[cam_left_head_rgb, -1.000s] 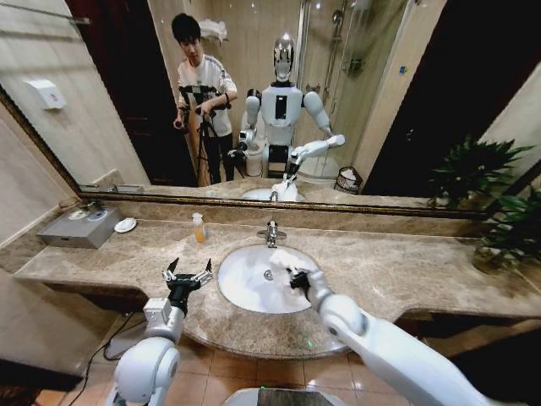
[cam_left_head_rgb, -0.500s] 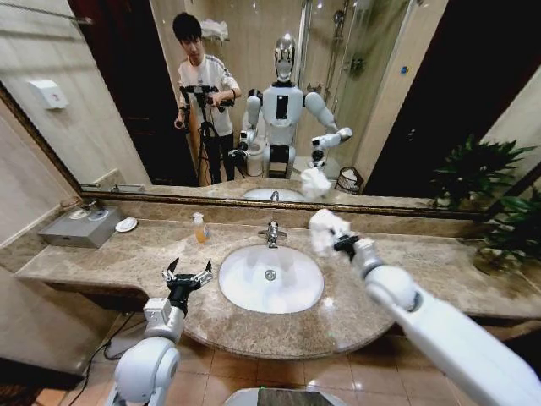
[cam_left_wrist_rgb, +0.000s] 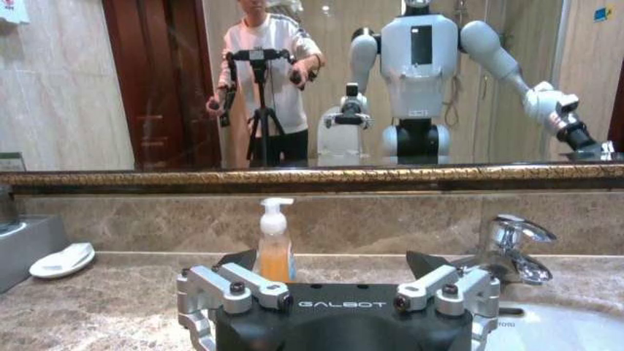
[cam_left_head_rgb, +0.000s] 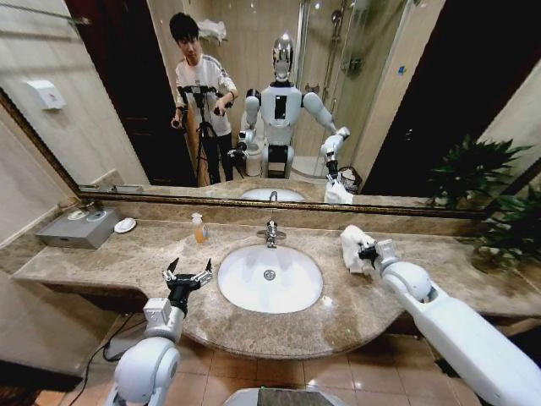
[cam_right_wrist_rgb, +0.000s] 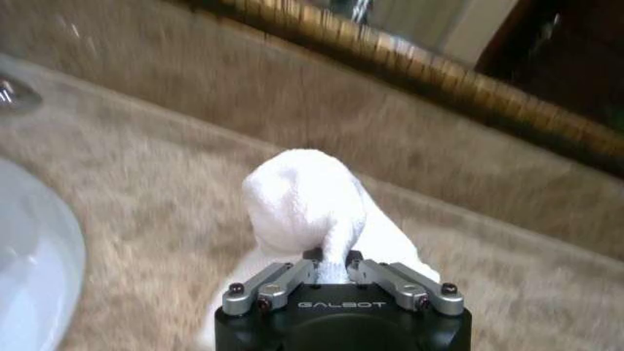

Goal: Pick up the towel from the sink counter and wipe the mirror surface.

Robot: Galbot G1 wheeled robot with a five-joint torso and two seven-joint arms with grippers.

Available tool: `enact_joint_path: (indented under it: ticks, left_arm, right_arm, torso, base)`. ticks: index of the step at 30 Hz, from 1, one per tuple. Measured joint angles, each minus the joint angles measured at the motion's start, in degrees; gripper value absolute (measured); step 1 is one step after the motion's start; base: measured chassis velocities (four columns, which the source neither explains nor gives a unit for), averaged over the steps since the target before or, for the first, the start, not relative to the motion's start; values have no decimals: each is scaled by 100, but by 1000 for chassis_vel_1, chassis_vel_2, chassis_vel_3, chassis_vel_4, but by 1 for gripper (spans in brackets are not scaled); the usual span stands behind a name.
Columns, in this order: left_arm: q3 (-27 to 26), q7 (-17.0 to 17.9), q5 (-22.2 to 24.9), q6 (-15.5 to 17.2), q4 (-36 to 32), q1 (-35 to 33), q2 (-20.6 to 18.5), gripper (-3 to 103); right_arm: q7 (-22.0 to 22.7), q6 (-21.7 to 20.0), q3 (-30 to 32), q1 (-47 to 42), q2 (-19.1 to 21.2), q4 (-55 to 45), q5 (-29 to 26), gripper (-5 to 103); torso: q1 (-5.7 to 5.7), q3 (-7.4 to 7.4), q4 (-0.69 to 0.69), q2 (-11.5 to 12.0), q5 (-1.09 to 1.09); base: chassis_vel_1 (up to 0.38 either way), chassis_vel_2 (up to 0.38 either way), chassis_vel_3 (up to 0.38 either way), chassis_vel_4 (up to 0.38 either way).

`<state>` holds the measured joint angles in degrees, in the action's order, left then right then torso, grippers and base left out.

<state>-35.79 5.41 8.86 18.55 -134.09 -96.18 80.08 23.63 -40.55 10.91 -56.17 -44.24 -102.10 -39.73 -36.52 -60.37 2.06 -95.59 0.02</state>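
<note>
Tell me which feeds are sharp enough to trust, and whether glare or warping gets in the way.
Head view: wide-angle bend along the mirror surface frame and sink counter edge, with small ceiling-light glints. Left wrist view: crisp on the soap bottle. Right wrist view: towel fairly clear in the right gripper; counter and mirror frame smeared.

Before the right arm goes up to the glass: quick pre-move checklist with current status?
1. Grip: right gripper shut on the towel, cloth pinched between the fingers. Ok.
2. Towel clear of the basin: it is right of the basin, above the sink counter. Ok.
3. Towel touching the counter or lifted: cannot tell.
4. Towel on the mirror surface: it sits below the bronze frame, at the backsplash. Not ok.
5. Left gripper out of the way: open, parked over the counter's front edge left of the basin. Ok.
6. Soap bottle and faucet in the path: both stand left of the towel. Ok.
</note>
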Motion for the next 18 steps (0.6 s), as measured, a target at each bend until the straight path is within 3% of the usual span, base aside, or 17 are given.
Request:
enact_joint_path:
  ticks: [12, 18]
  left_arm:
    - [0, 0, 0, 0, 0, 0, 0, 100]
    - [0, 0, 0, 0, 0, 0, 0, 100]
  right_arm:
    - [91, -140, 106, -86, -257, -84, -360, 5]
    - [120, -141, 361, -261, -219, -346, -368, 13]
  torso:
    - [0, 0, 0, 0, -3]
    - [0, 0, 0, 0, -2]
  base:
    - [0, 0, 0, 0]
    - [0, 0, 0, 0]
